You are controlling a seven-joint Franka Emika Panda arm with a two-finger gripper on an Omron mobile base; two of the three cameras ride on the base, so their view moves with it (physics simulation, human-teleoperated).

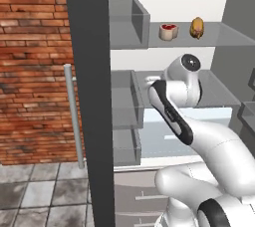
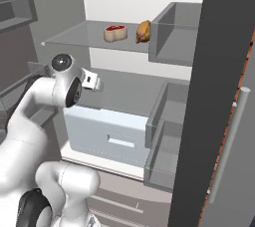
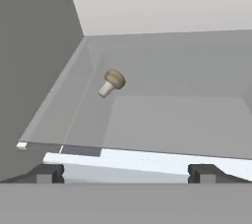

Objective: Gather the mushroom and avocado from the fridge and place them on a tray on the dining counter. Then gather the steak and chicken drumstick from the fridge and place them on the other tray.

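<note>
At the far left of the left base view, a brick wall (image 1: 30, 61) is being shown, with the open door (image 1: 89, 96) of the fridge (image 1: 164, 2) standing dark beside it. Further right, on the upper glass shelf (image 1: 224, 34), the steak (image 1: 168, 31) and the chicken drumstick (image 1: 197, 28) are being kept just beside each other, untouched. Below them the arm is being reached in over the middle shelf.

In the hand view the mushroom (image 3: 112, 82) is being seen lying tipped on its side toward the left of the middle shelf (image 3: 172, 120), well apart from the gripper (image 3: 125, 171), whose jaws are being held as wide as they go, with nothing between them.

The mushroom is being judged light, small and somewhat soft, with a rounded cap likely to roll or slip on smooth glass. It would best be taken across the cap, where it is broadest, or at the meeting of cap and stem, with gentle pressure so that it is not being crushed or squeezed out sideways. The avocado's place cannot be told
</note>
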